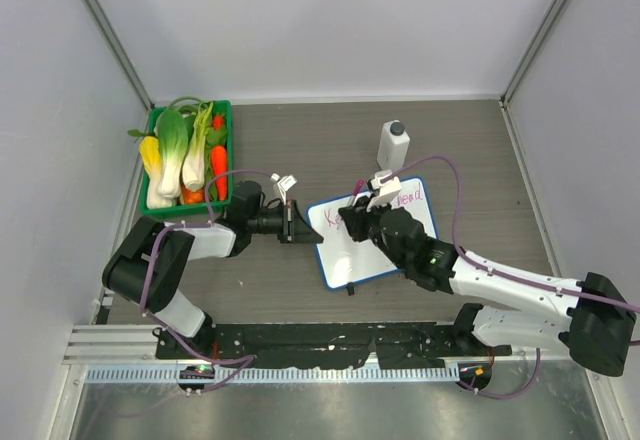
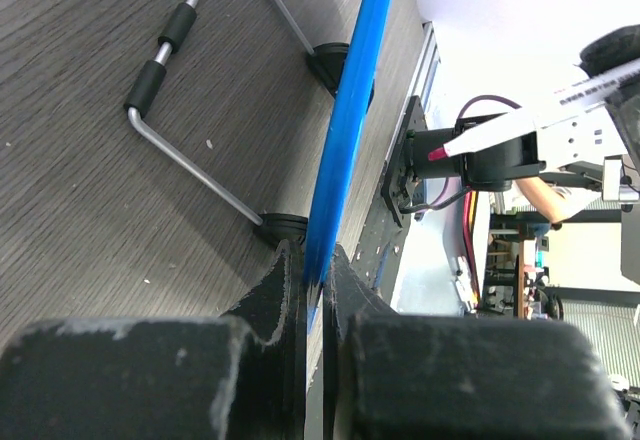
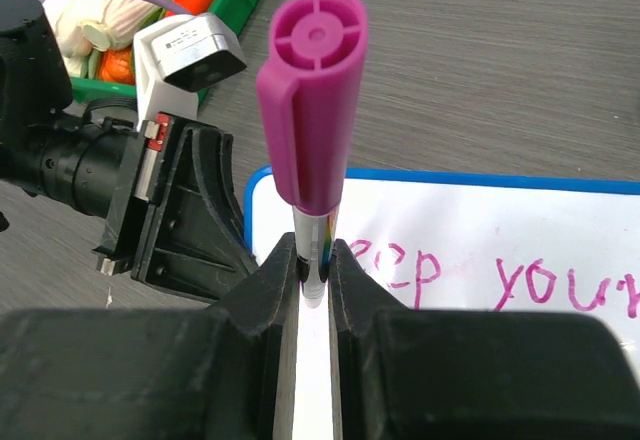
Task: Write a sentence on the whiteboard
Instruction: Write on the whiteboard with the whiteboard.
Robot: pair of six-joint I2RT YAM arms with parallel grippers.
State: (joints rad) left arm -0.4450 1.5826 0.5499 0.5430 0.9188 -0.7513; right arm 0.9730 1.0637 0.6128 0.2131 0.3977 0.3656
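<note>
My right gripper is clenched on the marker, over the whiteboard in the middle of the desk. My left gripper pinches its blue left rim. The sentence there begins "Keep your". A white bottle stands just behind

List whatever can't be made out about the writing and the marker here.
- The sentence: in the top view, the right gripper covers its middle. In the right wrist view, the frame edge cuts it off after "your".
- The marker tip: in the right wrist view, hidden between that gripper's jaws, so contact with the whiteboard is unclear.
- Whiteboard face: in the left wrist view it is edge-on, so no writing shows.
</note>
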